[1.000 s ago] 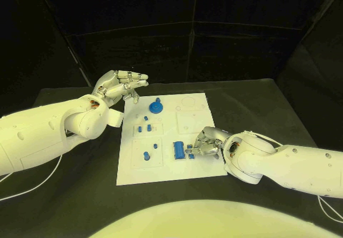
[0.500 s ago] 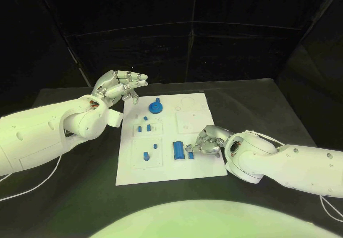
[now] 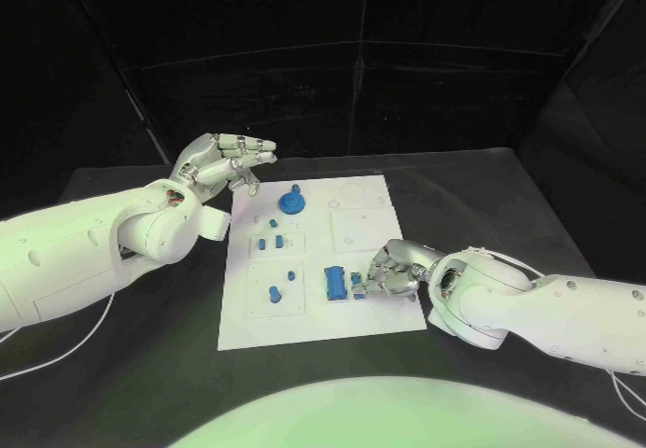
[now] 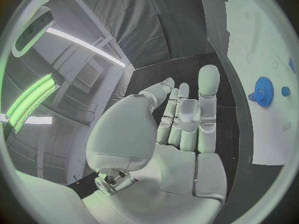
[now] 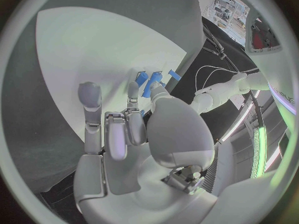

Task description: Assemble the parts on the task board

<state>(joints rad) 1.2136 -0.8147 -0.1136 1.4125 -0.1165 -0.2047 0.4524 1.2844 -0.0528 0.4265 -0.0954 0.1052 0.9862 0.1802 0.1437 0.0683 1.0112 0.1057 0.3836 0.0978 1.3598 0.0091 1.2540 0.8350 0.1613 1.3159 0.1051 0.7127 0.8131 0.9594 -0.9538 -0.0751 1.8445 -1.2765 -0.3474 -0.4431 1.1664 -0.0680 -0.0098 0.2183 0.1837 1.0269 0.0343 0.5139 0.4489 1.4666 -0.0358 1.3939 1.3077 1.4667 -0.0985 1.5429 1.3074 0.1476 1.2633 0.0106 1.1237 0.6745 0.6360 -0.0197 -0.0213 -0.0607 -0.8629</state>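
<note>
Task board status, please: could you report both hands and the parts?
Left hand raised beyond the task board, holding nothing. Right hand well above the board, fingertips over small blue parts beside the long blue block; grasp unclear. Nothing in the way.

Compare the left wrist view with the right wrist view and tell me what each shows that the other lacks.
Left wrist view alone: the left hand, empty with fingers together, and the blue gear on the task board. Right wrist view alone: the right hand above small blue parts, the fingertips well clear of them. Both share the white task board.
</note>
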